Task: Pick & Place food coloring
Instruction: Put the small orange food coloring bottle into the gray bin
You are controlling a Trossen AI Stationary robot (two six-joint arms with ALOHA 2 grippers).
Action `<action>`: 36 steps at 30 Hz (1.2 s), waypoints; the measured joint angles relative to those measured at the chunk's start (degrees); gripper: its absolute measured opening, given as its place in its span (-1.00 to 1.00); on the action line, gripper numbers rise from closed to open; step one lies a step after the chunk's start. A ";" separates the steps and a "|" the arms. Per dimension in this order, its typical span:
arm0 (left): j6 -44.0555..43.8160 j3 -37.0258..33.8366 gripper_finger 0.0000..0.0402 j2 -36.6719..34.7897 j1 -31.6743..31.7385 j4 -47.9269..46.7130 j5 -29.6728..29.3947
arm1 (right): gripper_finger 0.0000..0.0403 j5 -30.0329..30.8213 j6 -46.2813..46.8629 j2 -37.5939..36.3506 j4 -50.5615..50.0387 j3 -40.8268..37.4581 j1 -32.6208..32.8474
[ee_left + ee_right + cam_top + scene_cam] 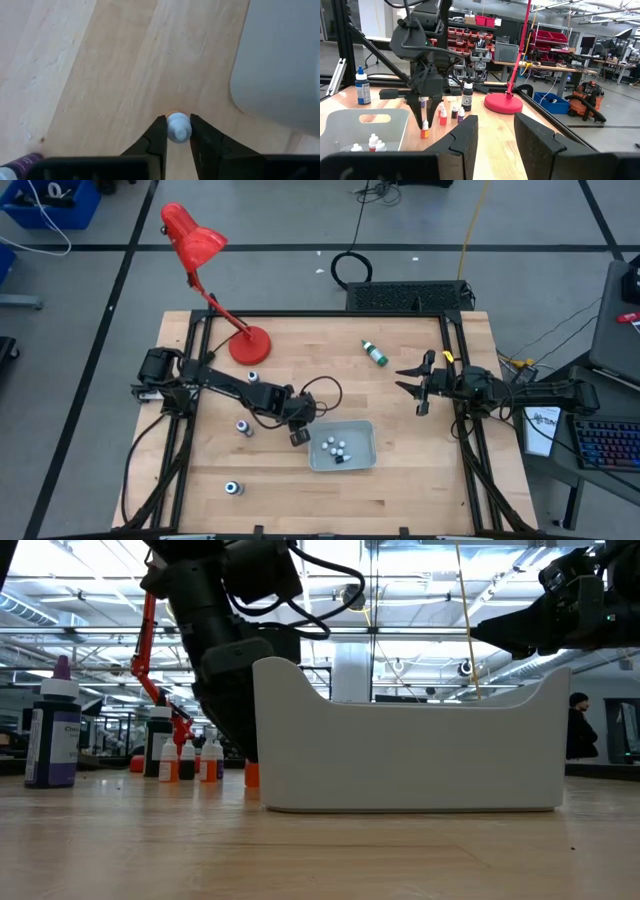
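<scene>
Left gripper [177, 131]: down at the worktop just beside the tray's left wall, jaws closed on the white cap of a small orange bottle [424, 129] that stands upright on the wood.
Right gripper [418, 387]: raised over the right part of the worktop, well apart from the tray; jaws part open with nothing between them.
Tray [362, 457]: pale, rectangular, near the middle of the worktop toward the front edge; a few small white-capped bottles [336, 448] lie inside it.
Green bottle [375, 353]: lying on its side toward the back edge, right of centre, away from everything else.
Dark bottles: one [254, 377] stands just in front of the lamp base, one [243, 427] left of the tray, one [233, 488] near the front left corner.
Small bottles on the wood [442, 116]: a little group standing behind the left gripper, seen from the right wrist view, with a taller black bottle [467, 96] beside them.
Lamp [249, 343]: red desk lamp, its round base near the back left corner, its shade reaching out past the back edge.
</scene>
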 joint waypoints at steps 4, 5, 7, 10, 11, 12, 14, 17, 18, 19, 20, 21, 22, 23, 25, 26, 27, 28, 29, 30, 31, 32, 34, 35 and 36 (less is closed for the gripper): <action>-0.04 0.98 -0.69 0.02 -0.33 -1.36 0.20 | -0.42 0.00 0.00 0.00 0.00 0.00 0.00; -0.02 1.78 -0.69 0.02 -0.57 -2.36 0.17 | -0.42 0.00 0.00 -0.02 0.00 0.00 0.01; 0.22 3.94 -0.69 0.02 -1.27 -4.53 0.07 | -0.42 0.00 -0.01 0.00 0.00 0.00 0.00; 0.35 7.94 -0.69 0.02 -2.47 -10.41 -1.87 | -0.42 0.00 -0.02 -0.02 0.00 0.00 0.01; 0.35 9.51 -0.69 0.02 -2.85 -12.60 -2.70 | -0.42 0.00 -0.02 0.00 0.00 0.00 0.01; 0.33 11.16 -0.69 0.02 -3.20 -14.64 -3.44 | -0.42 0.00 -0.02 -0.02 0.00 0.00 -0.01; 0.34 14.38 -0.69 0.02 -4.02 -17.87 -4.74 | -0.42 0.00 0.00 -0.01 0.00 0.00 0.00; 1.38 18.33 -0.69 0.02 -5.20 -20.07 -5.78 | -0.42 -0.01 -0.01 -0.01 0.00 0.00 -0.01; 2.05 19.56 -0.69 0.02 -5.58 -20.30 -5.82 | -0.42 -0.01 -0.01 0.00 0.00 0.00 0.01; 2.66 20.77 -0.69 0.02 -5.87 -20.52 -5.86 | -0.42 0.00 -0.01 -0.02 0.00 0.00 0.00; 3.26 21.94 -0.69 0.02 -6.20 -20.51 -5.83 | -0.42 0.00 0.00 -0.02 0.00 0.00 -0.01; 3.43 22.93 -0.69 0.02 -6.55 -20.37 -5.82 | -0.42 -0.02 0.00 0.00 0.00 0.00 -0.01; 3.44 23.81 -0.69 0.02 -6.84 -20.34 -5.81 | -0.42 -0.01 0.00 0.00 0.00 0.00 0.00; 3.55 24.53 -0.69 0.02 -7.07 -20.33 -5.84 | -0.42 0.00 0.00 -0.02 0.00 0.00 0.01; 4.00 25.11 -0.69 0.02 -7.51 -20.29 -5.95 | -0.42 -0.01 0.00 0.00 0.00 0.00 0.00; 4.09 25.11 -0.69 0.02 -7.63 -20.46 -6.26 | -0.42 -0.01 0.00 -0.02 0.00 0.00 0.01; 4.03 25.11 -0.69 0.02 -7.70 -20.90 -6.46 | -0.42 -0.02 0.00 -0.01 0.00 0.00 0.00; 3.58 25.11 -0.69 0.02 -7.85 -21.39 -6.71 | -0.42 -0.02 -0.02 0.00 0.00 0.00 -0.01; 2.89 25.11 -0.69 0.02 -7.87 -21.78 -6.78 | -0.42 -0.02 0.00 -0.02 0.00 0.00 -0.01; 2.60 25.11 -0.69 0.02 -7.89 -21.88 -6.73 | -0.42 -0.02 -0.02 -0.02 0.00 0.00 0.01; 2.16 25.11 -0.69 0.02 -7.89 -21.82 -6.46 | -0.42 0.00 -0.02 0.00 0.00 0.00 -0.01; 1.90 25.09 -0.69 0.17 -7.89 -21.71 -5.99 | -0.42 0.00 0.00 0.00 -0.01 0.00 0.01; 1.84 25.09 -0.69 0.82 -7.89 -21.17 -5.55 | -0.42 0.00 -0.02 -0.01 0.01 0.00 -0.01; 1.80 25.05 -0.69 1.03 -8.03 -21.24 -5.22 | -0.42 0.00 -0.01 0.00 0.00 0.00 0.00; 1.63 24.98 -0.69 1.35 -8.16 -21.28 -4.96 | -0.42 -0.01 -0.01 -0.01 -0.03 0.00 0.01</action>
